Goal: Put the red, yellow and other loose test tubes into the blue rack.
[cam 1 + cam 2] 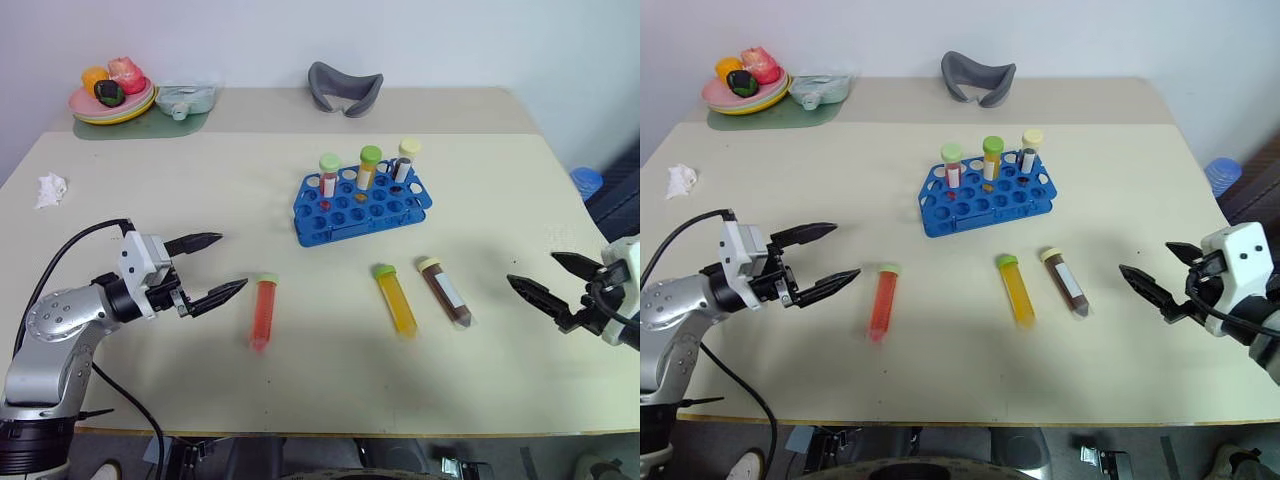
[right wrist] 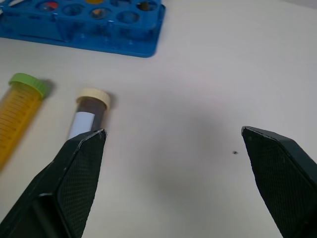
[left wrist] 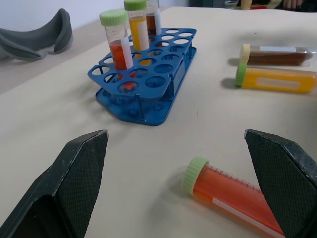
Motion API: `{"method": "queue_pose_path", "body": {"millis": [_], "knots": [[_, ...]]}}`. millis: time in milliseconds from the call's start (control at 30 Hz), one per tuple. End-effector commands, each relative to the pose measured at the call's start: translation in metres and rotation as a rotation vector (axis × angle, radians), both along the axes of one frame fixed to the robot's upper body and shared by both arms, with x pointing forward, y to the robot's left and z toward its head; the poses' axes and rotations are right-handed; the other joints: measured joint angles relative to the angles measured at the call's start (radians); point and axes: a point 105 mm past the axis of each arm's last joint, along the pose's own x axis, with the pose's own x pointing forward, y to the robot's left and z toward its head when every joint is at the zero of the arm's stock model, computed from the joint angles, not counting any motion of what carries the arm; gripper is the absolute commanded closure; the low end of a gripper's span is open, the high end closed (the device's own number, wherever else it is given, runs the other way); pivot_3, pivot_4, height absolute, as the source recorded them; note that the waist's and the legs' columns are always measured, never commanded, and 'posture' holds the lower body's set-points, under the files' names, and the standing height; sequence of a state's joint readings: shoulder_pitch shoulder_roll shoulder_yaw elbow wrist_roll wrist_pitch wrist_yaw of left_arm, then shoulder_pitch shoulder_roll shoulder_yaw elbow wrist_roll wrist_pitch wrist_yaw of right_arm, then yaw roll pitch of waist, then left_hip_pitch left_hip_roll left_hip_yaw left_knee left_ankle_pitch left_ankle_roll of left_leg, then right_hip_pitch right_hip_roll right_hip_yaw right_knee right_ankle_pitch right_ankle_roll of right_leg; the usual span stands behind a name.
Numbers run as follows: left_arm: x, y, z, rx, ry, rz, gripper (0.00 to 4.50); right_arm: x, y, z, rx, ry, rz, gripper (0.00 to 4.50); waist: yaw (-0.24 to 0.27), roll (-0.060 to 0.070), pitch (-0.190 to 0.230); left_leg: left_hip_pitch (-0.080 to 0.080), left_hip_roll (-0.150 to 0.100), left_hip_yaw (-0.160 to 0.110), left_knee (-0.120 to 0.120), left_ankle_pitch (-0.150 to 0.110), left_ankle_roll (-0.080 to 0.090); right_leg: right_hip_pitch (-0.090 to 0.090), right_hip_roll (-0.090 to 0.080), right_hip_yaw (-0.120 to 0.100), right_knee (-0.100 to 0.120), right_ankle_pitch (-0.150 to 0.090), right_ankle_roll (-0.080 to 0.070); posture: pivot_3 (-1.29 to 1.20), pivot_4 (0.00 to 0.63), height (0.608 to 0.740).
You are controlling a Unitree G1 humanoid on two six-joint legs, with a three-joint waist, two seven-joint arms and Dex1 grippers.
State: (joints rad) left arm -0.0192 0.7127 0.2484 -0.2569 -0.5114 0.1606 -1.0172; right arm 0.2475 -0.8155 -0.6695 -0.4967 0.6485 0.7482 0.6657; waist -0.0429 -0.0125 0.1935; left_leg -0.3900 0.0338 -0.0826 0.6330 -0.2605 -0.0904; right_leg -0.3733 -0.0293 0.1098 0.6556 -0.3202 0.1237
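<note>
Three loose tubes lie flat on the desk (image 1: 120, 180) in front of the blue rack (image 1: 362, 208): the red tube (image 1: 263, 311), the yellow tube (image 1: 396, 300) and the brown tube (image 1: 446, 292), whose white label bears no readable writing. The left pincer (image 1: 208, 268) stands wide and empty just beside the red tube. The right pincer (image 1: 552, 278) stands wide and empty near the brown tube.

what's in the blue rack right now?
Blue rack holds three upright capped tubes in its back row; the other holes look empty. Their lower ends are hidden inside the rack.

glossy blue plastic rack (image 1: 362, 207) on a smooth matt cream table (image 1: 300, 370)
</note>
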Motion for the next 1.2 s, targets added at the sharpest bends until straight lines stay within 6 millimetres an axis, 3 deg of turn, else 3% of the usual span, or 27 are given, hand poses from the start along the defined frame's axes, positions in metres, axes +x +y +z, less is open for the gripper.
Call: {"method": "queue_pose_path", "body": {"millis": [33,467,633,833,1000,1200], "knots": [[-0.003,-0.001,0.011,0.01,-0.053,-0.004,0.0,0.001,0.007,0.007,-0.018,-0.044,0.025,0.04,0.0,0.0,0.0,0.0,0.0,0.0,0.0,0.0,0.0,0.0,0.0,0.0,0.0,0.0,0.0,0.0,0.15,0.74],[-0.001,-0.005,0.015,-0.004,-0.06,0.02,0.0,0.013,0.007,0.007,-0.047,-0.044,0.039,0.04,0.001,0.0,0.0,0.0,0.0,0.0,0.0,0.0,0.0,0.0,0.0,0.0,0.0,0.0,0.0,0.0,0.15,0.74],[-0.013,-0.028,0.026,-0.092,-0.003,-0.131,0.0,0.02,0.026,-0.005,-0.106,0.114,0.102,0.04,-0.001,0.0,0.0,0.0,0.0,0.0,0.001,0.0,0.0,0.0,0.0,0.0,0.0,0.0,0.0,0.0,0.15,0.74],[-0.029,-0.03,0.015,-0.015,0.081,-0.321,0.0,0.035,0.058,0.006,-0.048,0.206,0.202,0.04,-0.002,0.001,0.0,0.0,0.001,0.0,0.0,0.0,0.0,-0.001,0.001,0.0,0.001,0.0,0.0,0.0,0.15,0.74],[-0.026,-0.03,0.02,0.015,0.075,-0.381,0.0,0.046,0.066,0.014,-0.02,0.268,0.201,0.04,0.004,0.0,0.001,-0.001,0.0,0.0,0.001,0.0,0.0,-0.001,0.0,0.0,0.0,0.0,0.0,0.0,0.15,0.74],[-0.023,-0.032,0.024,0.052,0.063,-0.434,0.0,0.052,0.069,0.005,-0.035,0.393,0.174,0.04,0.0,0.0,0.001,-0.002,0.0,0.0,-0.001,0.0,0.0,-0.003,0.0,0.0,0.0,0.0,0.0,0.0,0.15,0.74]]}}
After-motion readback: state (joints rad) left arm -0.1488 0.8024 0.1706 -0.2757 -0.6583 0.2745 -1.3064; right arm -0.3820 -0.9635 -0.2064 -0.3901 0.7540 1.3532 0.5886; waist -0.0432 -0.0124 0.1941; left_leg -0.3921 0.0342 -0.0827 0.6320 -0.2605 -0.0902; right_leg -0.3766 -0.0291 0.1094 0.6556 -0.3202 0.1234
